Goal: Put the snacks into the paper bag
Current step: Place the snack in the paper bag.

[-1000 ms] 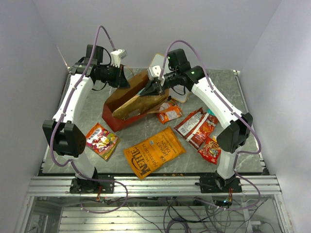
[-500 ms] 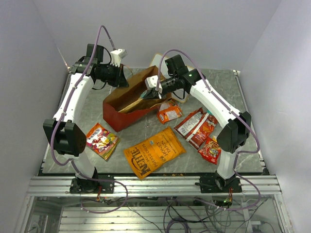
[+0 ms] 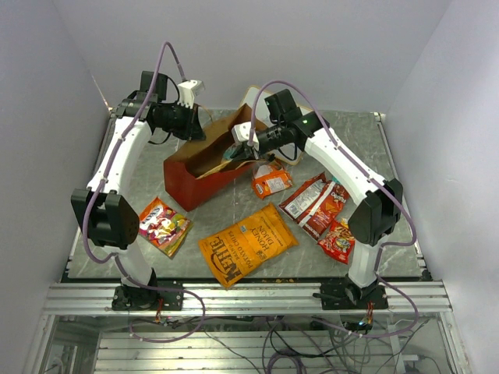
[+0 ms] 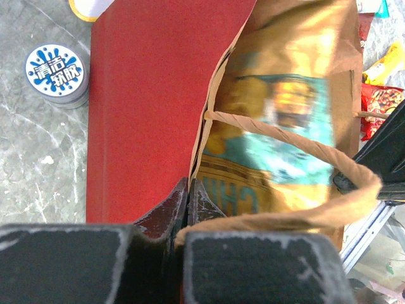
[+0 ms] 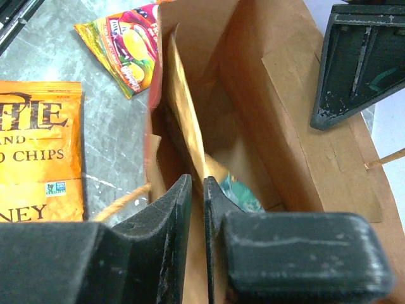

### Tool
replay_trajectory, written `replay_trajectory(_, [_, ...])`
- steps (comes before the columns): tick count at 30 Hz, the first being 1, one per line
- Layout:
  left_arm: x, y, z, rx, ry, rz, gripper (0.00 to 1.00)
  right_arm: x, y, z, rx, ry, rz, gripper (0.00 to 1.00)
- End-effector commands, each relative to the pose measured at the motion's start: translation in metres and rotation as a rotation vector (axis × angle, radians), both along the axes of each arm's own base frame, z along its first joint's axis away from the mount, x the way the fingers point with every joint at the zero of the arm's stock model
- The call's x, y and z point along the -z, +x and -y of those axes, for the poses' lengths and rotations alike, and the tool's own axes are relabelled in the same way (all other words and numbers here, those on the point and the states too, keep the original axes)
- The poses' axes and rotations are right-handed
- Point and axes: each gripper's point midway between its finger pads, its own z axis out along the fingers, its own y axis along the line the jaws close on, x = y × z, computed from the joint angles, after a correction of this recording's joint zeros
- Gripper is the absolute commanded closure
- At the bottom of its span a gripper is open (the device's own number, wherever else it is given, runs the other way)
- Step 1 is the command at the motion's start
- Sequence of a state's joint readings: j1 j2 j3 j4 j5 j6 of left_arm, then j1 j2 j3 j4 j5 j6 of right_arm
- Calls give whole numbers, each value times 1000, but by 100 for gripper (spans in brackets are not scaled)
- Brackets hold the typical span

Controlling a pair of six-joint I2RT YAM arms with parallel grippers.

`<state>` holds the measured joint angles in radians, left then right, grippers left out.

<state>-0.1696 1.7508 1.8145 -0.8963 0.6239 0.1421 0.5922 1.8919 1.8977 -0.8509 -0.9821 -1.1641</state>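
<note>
In the left wrist view the tan chip bag (image 4: 278,126) inside the paper bag (image 4: 145,107) is blurred and its print unreadable. Its lower part is hidden behind the left gripper (image 4: 188,185). In the right wrist view the left edge cuts off the orange chip bag (image 5: 38,152). A teal patch (image 5: 240,193) low in the frame may be the tan bag's print. Whether the right gripper (image 5: 197,185) pinches that bag's edge cannot be told.
</note>
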Motion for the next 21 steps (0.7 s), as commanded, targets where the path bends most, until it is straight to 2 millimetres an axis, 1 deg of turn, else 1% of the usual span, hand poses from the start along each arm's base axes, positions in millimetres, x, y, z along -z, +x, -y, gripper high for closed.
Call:
replay_trajectory(1, [2,3,-1,2,26,13,93,-33,-9,3,14,39,14,84])
replay_trajectory(4, [1,1,1,12,18,16,93,-39,-8,4,42,49,11,78])
replay_trajectory(7, [-2,-2,3,27,7,27,93,-53,2,4,121,78,26,71])
replay_trajectory(10, [-9,-7,5,47,-11,48,93,-68,21,7,251,89,42,63])
replay_trajectory(13, [-20,-13,8,69,-32,76,93,-85,35,12,340,110,77,62])
replay_trajectory(16, [-24,-15,8,65,-37,91,93,-107,40,18,408,142,92,59])
replay_trajectory(19, [-25,-15,7,61,-35,99,93,-130,39,28,470,175,86,56])
replay_trajectory(21, [-27,-14,5,51,-29,115,93,-143,39,40,531,190,82,55])
